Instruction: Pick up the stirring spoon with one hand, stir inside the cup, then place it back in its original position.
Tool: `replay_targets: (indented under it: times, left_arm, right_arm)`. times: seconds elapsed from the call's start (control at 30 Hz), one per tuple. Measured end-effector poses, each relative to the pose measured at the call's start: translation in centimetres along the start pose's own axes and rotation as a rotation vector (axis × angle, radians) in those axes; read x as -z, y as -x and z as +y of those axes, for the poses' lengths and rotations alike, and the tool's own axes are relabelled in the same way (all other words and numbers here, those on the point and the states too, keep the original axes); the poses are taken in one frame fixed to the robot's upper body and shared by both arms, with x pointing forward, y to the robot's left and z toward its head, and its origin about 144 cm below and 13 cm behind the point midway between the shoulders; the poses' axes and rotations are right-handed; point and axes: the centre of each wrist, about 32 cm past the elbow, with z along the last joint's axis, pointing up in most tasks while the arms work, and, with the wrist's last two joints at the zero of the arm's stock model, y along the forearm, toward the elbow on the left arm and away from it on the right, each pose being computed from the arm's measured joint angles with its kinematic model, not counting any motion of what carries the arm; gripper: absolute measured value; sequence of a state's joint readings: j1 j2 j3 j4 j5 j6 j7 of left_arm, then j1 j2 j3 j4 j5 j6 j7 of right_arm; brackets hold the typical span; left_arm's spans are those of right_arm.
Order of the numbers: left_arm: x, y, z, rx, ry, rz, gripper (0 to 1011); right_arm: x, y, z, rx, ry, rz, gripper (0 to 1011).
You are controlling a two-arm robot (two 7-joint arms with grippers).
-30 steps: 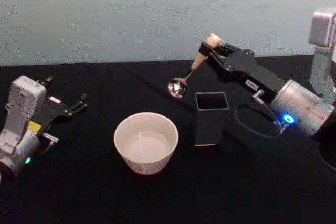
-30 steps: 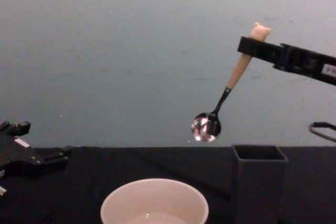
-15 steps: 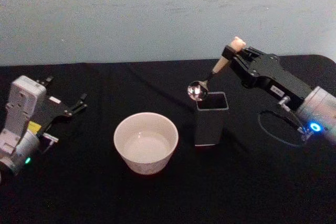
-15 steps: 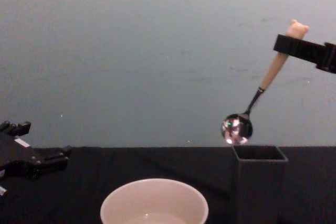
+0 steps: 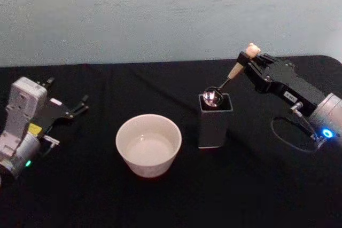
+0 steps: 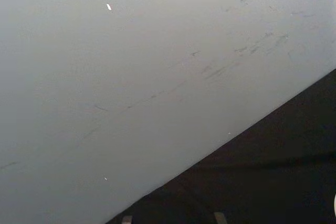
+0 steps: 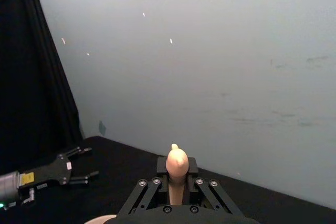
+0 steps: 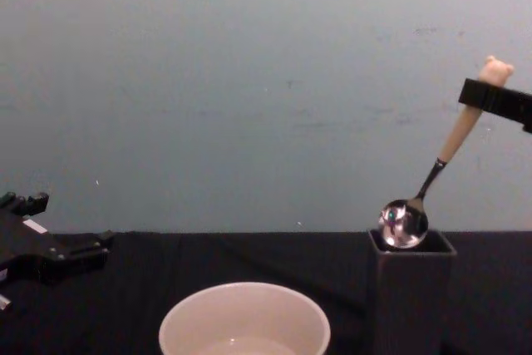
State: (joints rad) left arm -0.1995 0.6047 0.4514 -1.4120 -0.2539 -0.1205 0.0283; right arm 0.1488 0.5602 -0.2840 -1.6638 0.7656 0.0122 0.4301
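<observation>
Chest view first: where is the stirring spoon (image 8: 440,164)?

— In the air on the right, its round bowl at the mouth of the dark square holder (image 8: 411,288), mostly above the rim. The right gripper (image 8: 492,94) is clenched on the wooden handle just under the bear head.

And its long axis?

— Tilted: bear head up and to the right, bowl down and to the left. In the head view the bowl sits within the outline of the holder's opening.

The cup (image 5: 147,166)?

— On the black table (image 5: 160,84), left of the holder and a little nearer, close by but apart.

Which arm matters?

— Only 1, the right. The left gripper (image 5: 83,105) rests at the far left, fingers spread, holding nothing.

So the next move?

— My guess: a descent must follow that tilt, or the bowl catches the holder's left rim. A trip to the cup means lifting, then carrying left.
</observation>
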Motion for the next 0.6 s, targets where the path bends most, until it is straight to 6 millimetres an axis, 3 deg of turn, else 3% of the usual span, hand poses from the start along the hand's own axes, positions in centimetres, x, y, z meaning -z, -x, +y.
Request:
replay_targets:
  times: [0.6]
  left_arm:
    - [0.0, 0.0, 0.0, 0.000, 0.000, 0.000, 1001]
  right_arm:
    - [1.7, -0.2, -0.2, 0.018, 0.093, 0.011, 203]
